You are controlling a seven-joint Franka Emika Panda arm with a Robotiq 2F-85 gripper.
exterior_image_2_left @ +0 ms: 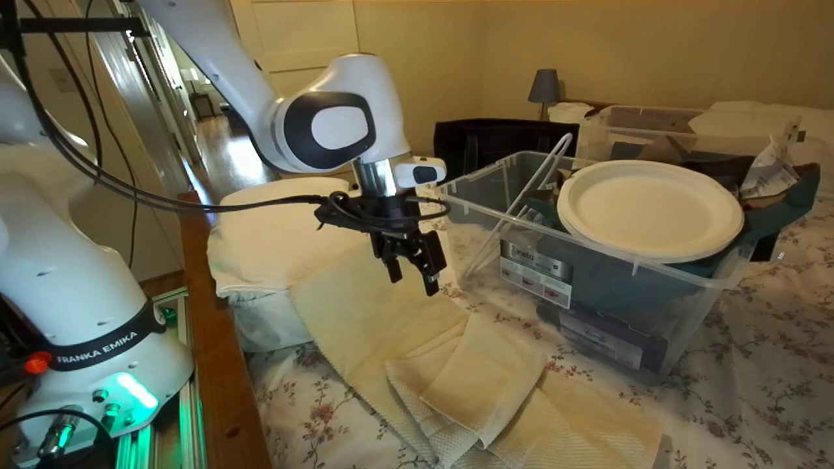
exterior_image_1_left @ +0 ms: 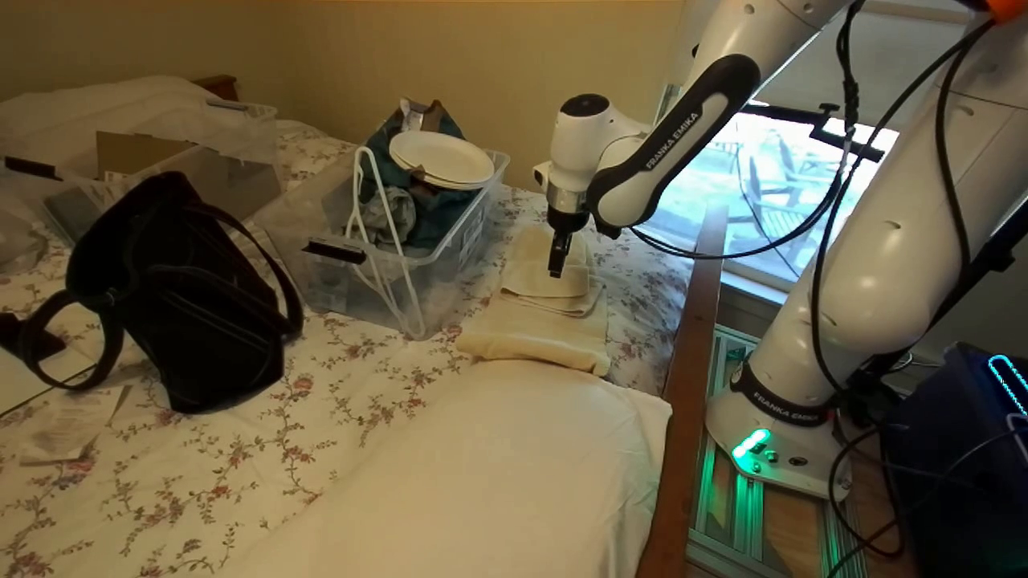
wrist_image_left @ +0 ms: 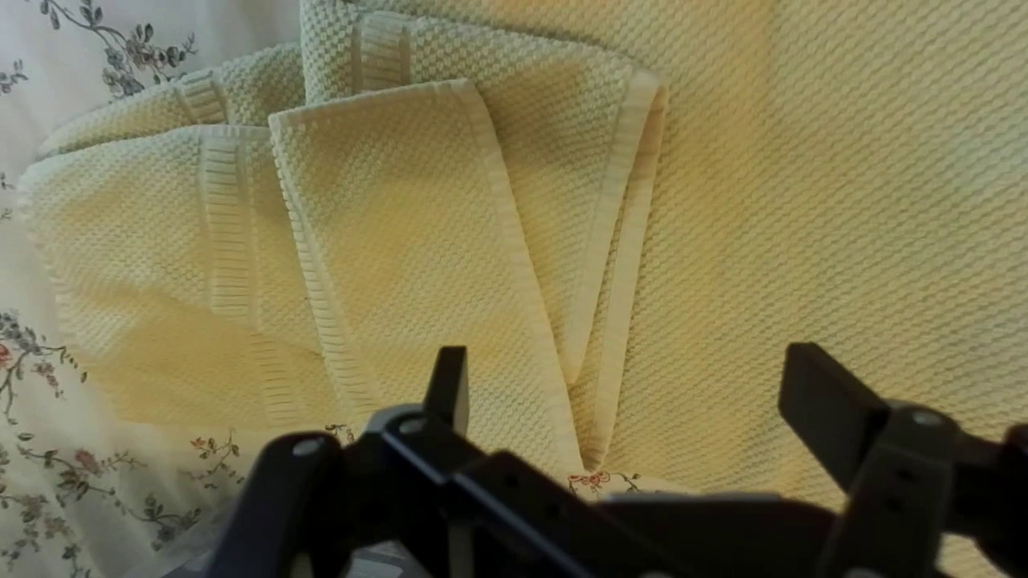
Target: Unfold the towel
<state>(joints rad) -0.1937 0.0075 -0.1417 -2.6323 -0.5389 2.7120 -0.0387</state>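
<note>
A pale yellow towel (exterior_image_2_left: 371, 319) is being supported by a floral bed cover (exterior_image_2_left: 749, 371), between a clear plastic bin (exterior_image_2_left: 606, 293) and a wooden rail (exterior_image_2_left: 221, 365). Part of its broad, flat layer is being covered by overlapping folds, and its opposite end is being met by white bedding (exterior_image_2_left: 273, 241). In both exterior views, a black gripper (exterior_image_2_left: 413, 286) is being held above the towel, pointed downward, by a white robot arm (exterior_image_2_left: 225, 58). Its fingers (wrist_image_left: 448, 385) are being held wide apart, unclenched; in the wrist view, a fold's hemmed corner is being framed in the gap between them. White plates (exterior_image_2_left: 651, 208) are being carried at the top of the bin. A black bag (exterior_image_1_left: 209, 313) is being supported across the bin from the towel.
</note>
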